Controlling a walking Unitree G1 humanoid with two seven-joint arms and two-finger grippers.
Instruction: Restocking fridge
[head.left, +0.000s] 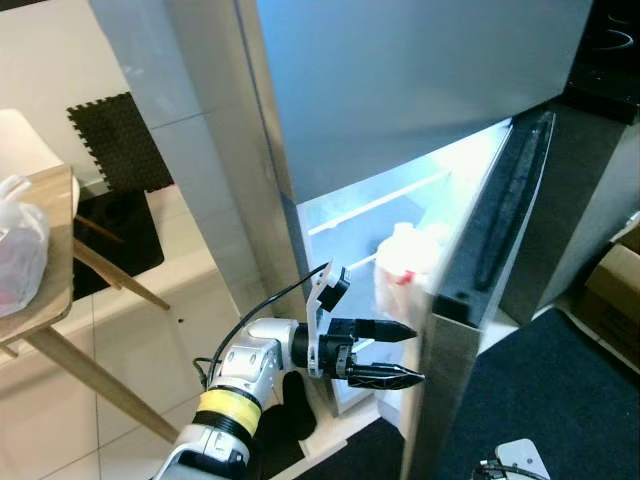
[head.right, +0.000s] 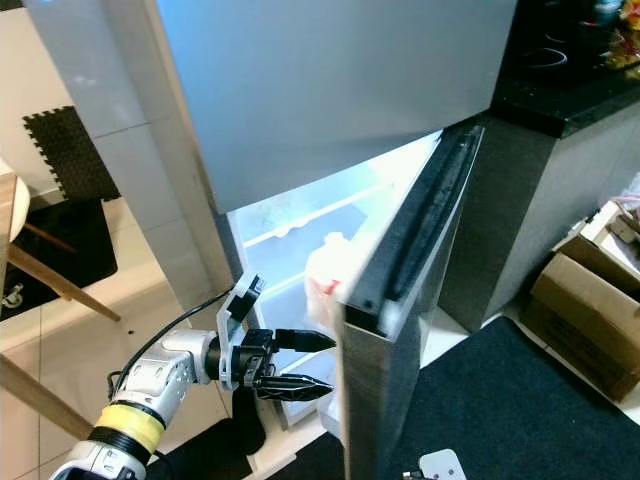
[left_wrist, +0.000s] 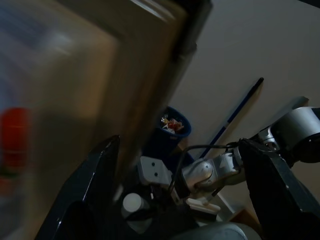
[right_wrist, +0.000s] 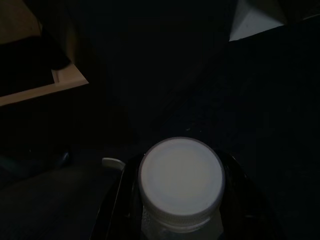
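**Left hand spread at the open fridge; right hand closed around a capped bottle**

The left hand (head.left: 405, 352) is held out level in front of the lit lower compartment of the fridge (head.left: 420, 90), just beside the inner edge of the open fridge door (head.left: 500, 260). Its two black fingers (head.left: 385, 328) are spread apart, one above the other, and nothing is gripped between them; no contact with the door edge can be confirmed. In the left wrist view the same fingers are seen wide apart, with the blurred door edge running between them.

On the inner side of the fridge door, a white bag with red print (head.left: 405, 265) is seen resting in a rack, beyond the fingertips and apart from them.

In the dark right wrist view, a bottle with a white round cap (right_wrist: 181, 181) is seen standing upright between the fingers of the right hand (right_wrist: 180, 220), which are pressed against its sides below the cap. The surroundings there are too dark to be made out.

At the left edge of the scene, a plastic bag (head.left: 20, 255) is seen lying on the corner of a wooden worktop (head.left: 55, 290), well apart from the fridge. A cardboard box (head.right: 585, 310) is seen on the floor to the right.
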